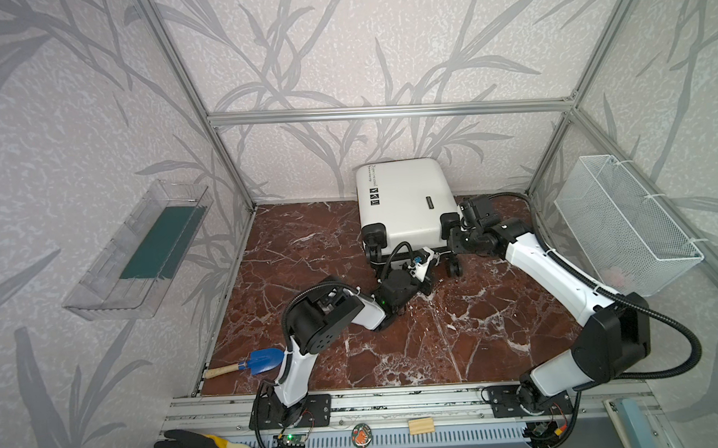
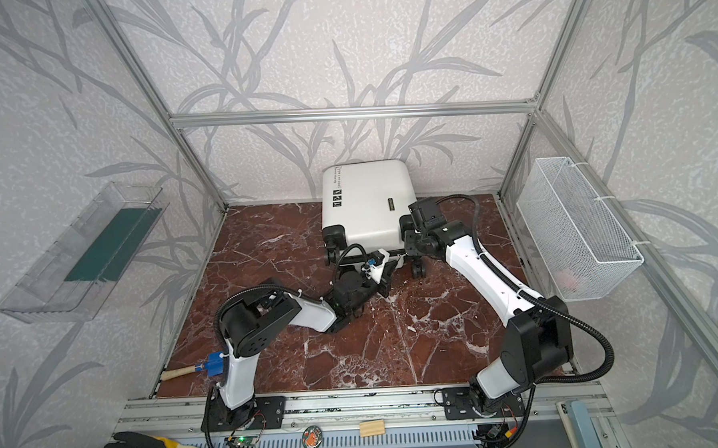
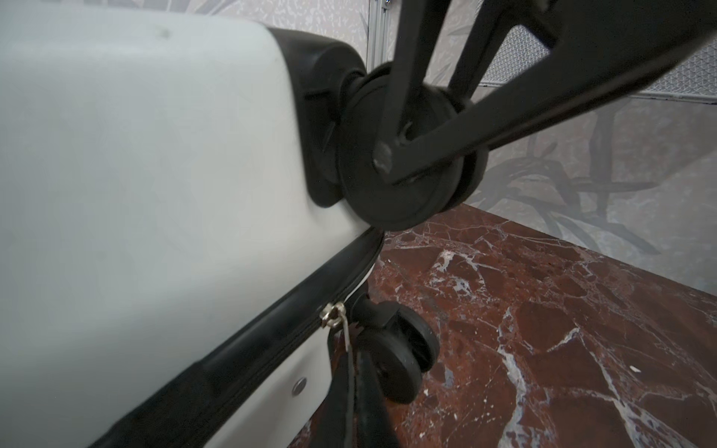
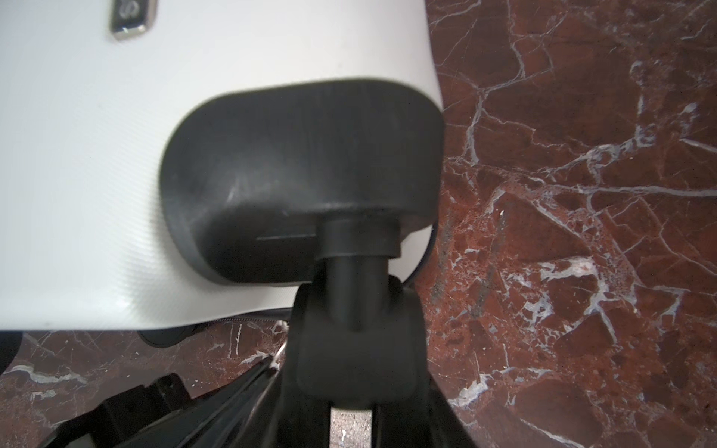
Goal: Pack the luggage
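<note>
White hard-shell suitcase lies lid-down at 12 o'clock on red marble table, long axis 12–6, casters at 6. Left tool pressed together, apparently pinching silver zipper pull. Unzipped seam likely continues toward 3. Right tool clamps black caster wheel there.

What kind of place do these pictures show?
Probably a robot test booth, not a real room: an aluminium frame holds wallpapered panels, two arms are bolted to a rail at the front, and a suitcase sits on a marble-look floor.
</note>
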### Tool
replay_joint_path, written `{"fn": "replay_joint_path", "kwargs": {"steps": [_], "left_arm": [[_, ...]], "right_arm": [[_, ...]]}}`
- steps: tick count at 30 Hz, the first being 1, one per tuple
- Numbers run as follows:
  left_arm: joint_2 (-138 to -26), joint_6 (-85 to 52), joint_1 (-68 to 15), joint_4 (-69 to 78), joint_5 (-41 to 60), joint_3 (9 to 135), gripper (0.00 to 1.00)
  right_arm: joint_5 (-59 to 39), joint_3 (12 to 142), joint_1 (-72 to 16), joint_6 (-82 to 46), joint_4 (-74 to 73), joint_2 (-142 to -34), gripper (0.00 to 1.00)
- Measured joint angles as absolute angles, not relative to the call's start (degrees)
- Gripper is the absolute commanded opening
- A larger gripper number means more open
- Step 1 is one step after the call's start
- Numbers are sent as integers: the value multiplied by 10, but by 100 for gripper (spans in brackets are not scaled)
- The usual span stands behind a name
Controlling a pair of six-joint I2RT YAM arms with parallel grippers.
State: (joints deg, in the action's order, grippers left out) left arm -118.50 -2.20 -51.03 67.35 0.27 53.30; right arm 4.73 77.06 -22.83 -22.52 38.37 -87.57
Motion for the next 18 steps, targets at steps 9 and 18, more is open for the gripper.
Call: {"fn": "replay_joint_path", "kwargs": {"steps": [9, 18], "left_arm": [[-1206, -31, -517, 664, -3, 566, 0], [-1206, -35, -524, 682, -10, 547, 0]], "right_arm": [[39, 771, -224, -227, 381, -875, 30], [-38, 780, -176, -238, 354, -865, 61]]}}
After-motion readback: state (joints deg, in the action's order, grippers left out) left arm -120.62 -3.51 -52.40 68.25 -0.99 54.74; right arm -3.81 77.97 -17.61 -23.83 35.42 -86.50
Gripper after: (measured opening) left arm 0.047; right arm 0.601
